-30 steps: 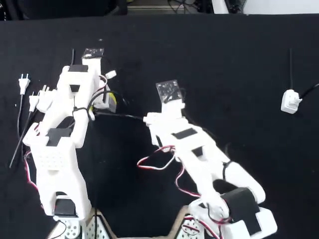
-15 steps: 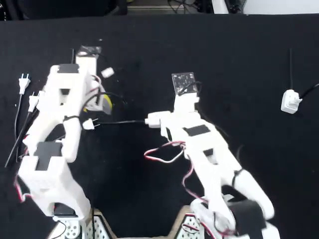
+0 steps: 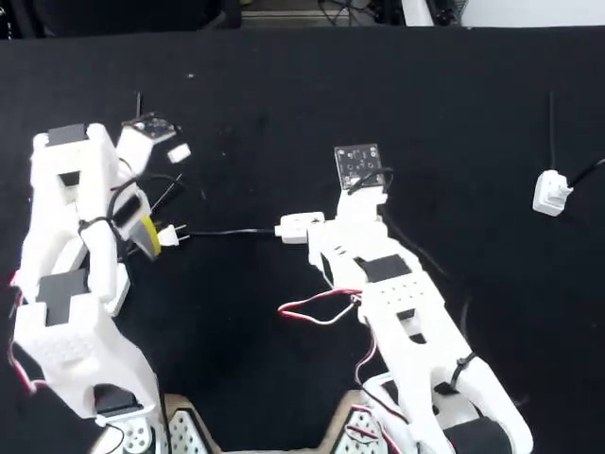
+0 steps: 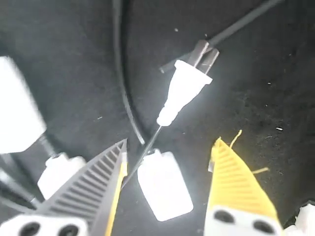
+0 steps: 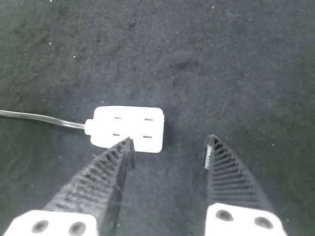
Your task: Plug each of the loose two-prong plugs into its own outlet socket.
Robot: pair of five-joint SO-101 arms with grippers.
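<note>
My left gripper [image 4: 167, 162] is open, its yellow-edged fingers [image 4: 101, 182] either side of a small white plug body [image 4: 164, 186] on the black mat. Just beyond lies a white two-prong plug [image 4: 184, 91] on a thin cable. In the high view the left arm [image 3: 71, 218] stands over the table's left side, and a plug [image 3: 170, 235] lies beside its yellow finger. A black cable runs from beside that plug's prongs to a white outlet socket [image 3: 295, 227]. My right gripper [image 5: 169, 147] hangs open just above this socket [image 5: 128, 129], one fingertip over its edge.
A second white outlet [image 3: 549, 192] with a black cord sits at the far right. More white plug pieces [image 4: 17, 118] and black cables [image 4: 120, 73] crowd the mat under the left arm. A red and white wire loop [image 3: 321, 307] hangs off the right arm.
The left arm has swung left and pulled back, uncovering the plug by the black cable. The right arm has shifted right and a little farther out; the socket stays by its gripper.
</note>
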